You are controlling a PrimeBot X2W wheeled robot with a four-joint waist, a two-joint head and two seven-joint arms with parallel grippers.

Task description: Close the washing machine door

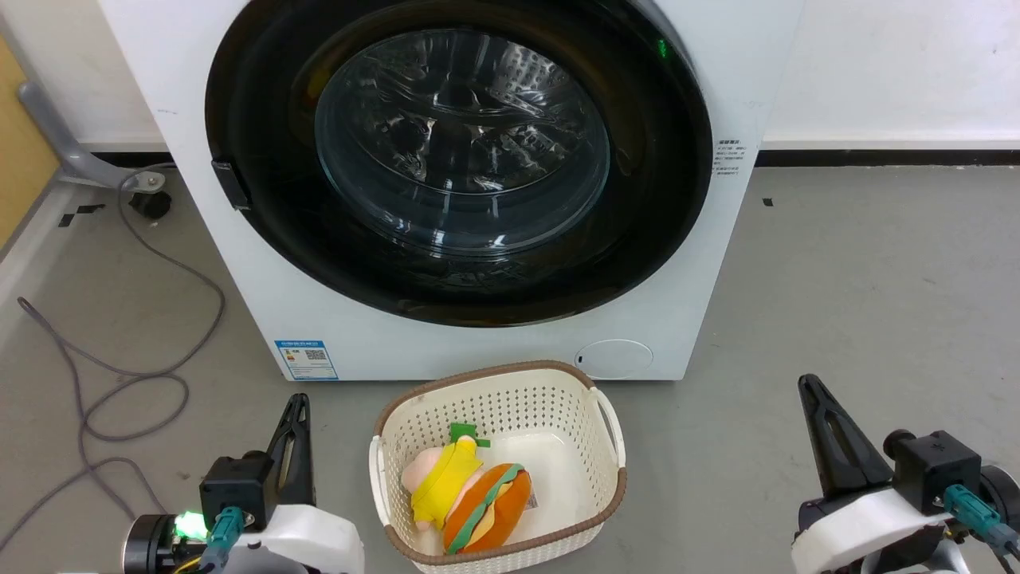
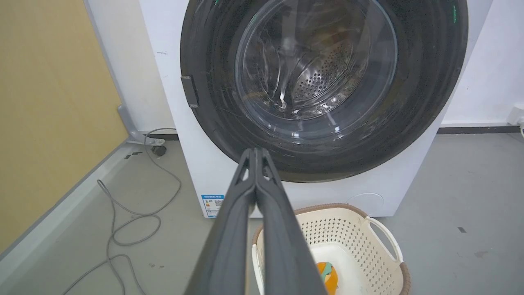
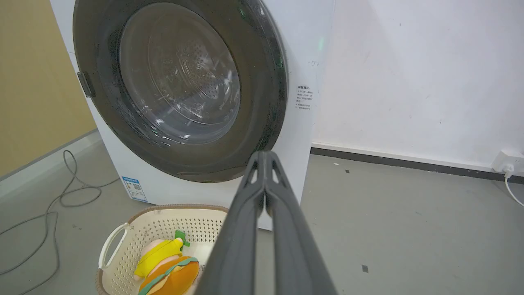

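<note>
I see the washing machine standing on a bare grey floor, its back to a white wall that has a black skirting strip along the bottom. The washing machine door takes up the upper middle of the head view. Its glossy black rim lies flush against the white front, and the steel drum shows through the glass. A blue label sticker sits at the machine's lower left corner and a round flap at its lower right.

At the left edge of the left wrist view, a yellow panel runs down to the floor. A grey cable loops loosely across the floor at the left of the head view. At the right edge of the right wrist view, a white socket sits low on the wall.

A cream perforated laundry basket stands on the floor just before the machine, with a plush toy lying in it.

My left end effector is at the lower left and my right end effector at the lower right, both well clear of the door. On each, the fingers are pressed together at the tips and hold nothing.
</note>
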